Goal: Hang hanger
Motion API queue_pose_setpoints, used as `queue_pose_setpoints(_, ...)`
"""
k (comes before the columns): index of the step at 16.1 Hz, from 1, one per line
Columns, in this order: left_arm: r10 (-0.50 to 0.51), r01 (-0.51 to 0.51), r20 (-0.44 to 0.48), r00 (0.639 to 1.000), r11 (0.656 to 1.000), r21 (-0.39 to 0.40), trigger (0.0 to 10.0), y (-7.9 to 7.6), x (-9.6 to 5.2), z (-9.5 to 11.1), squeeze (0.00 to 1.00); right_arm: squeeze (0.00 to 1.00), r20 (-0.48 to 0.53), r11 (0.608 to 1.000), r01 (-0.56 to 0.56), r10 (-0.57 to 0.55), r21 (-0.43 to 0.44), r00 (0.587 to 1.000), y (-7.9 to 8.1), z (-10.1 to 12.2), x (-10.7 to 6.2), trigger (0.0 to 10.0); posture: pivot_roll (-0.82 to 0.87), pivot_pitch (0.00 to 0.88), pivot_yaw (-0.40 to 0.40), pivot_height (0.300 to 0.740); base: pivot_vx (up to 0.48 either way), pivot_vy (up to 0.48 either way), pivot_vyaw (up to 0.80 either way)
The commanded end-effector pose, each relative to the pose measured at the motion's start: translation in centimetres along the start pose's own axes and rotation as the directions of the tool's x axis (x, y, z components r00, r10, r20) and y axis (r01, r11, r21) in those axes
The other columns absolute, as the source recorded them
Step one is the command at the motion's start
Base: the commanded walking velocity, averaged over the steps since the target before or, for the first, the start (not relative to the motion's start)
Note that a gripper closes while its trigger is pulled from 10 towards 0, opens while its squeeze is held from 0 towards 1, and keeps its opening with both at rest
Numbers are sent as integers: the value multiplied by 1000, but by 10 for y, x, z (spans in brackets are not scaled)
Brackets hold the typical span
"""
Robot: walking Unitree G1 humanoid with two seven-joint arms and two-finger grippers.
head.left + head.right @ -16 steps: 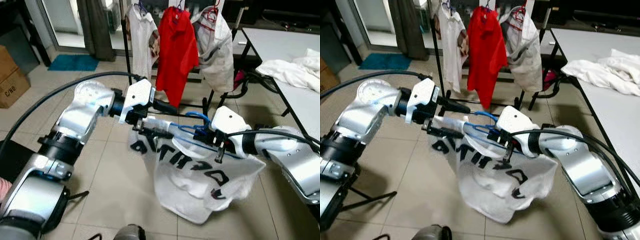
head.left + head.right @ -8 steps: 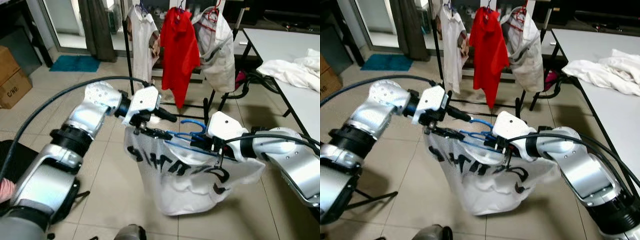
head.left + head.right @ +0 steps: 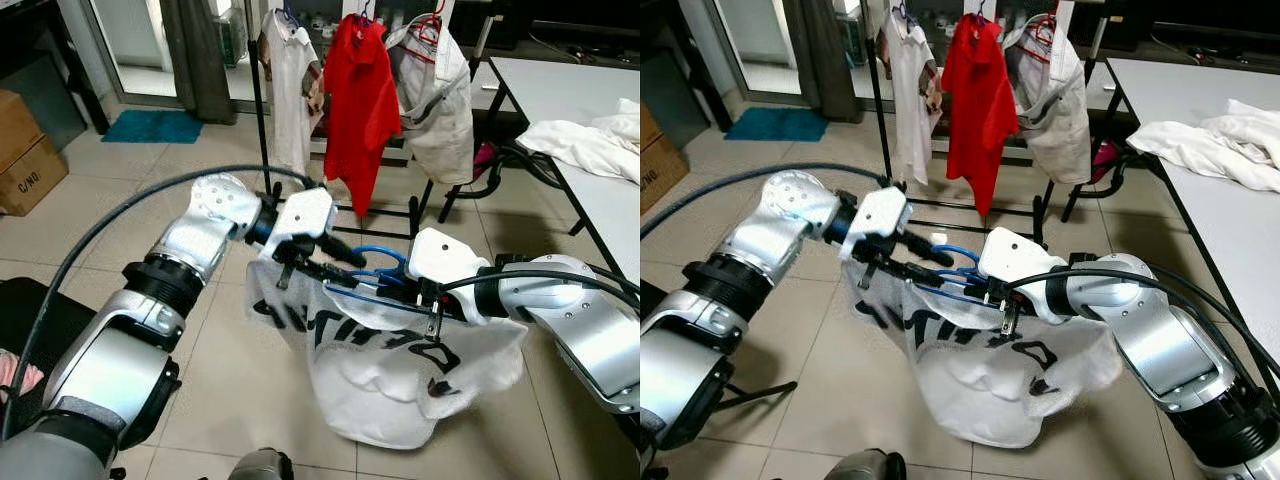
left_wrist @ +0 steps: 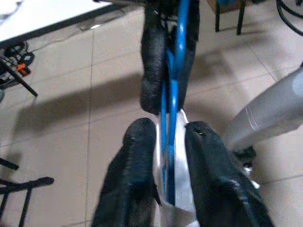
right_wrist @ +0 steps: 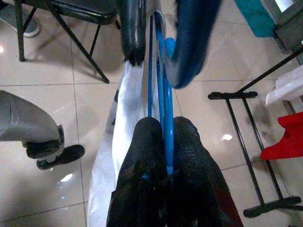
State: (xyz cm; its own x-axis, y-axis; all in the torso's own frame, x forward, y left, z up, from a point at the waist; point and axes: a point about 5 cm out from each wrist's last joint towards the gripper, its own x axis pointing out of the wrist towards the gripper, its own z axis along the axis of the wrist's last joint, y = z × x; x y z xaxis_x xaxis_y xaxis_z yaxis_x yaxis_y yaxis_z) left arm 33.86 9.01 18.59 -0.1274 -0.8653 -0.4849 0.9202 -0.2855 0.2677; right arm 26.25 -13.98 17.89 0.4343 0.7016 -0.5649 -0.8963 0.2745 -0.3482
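Since the last moment both arms have drawn a little nearer each other, and the white T-shirt hangs fuller and lower between them, its black lettering now spread across the front. The blue hanger sits inside the shirt's neck opening, held in the air above the tiled floor and in front of the clothes rack.

The left gripper has its two black fingers open on either side of the hanger's thin blue wires together with a fold of white cloth; the wires run straight out from between the fingers toward the other gripper. The right gripper pinches the same blue wires from the opposite end, its fingers pressed tight with the wire between them, and the white fabric drapes just beside it.

The hanger is a slim blue wire frame with a curved hook that rises near the right gripper. The shirt sags in a loose pouch below it, clear of the floor. On the rack behind hang a white shirt, a red shirt and a pale garment.
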Motion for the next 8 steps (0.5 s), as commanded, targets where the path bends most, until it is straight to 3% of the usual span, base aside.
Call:
queue_pose_setpoints(1,-20,22,-48,999,999,23,0,-1,2,-2,0,0,27,999,4,-3,-44,1000,-2,10,-2,10000,29,0,50,740,0,0,0)
queue_pose_setpoints(8,68,-62,-98,993,996,64,0,4,11,-6,0,0,41,999,8,-6,-47,999,-4,14,-1,10000,32,0,51,740,0,0,0)
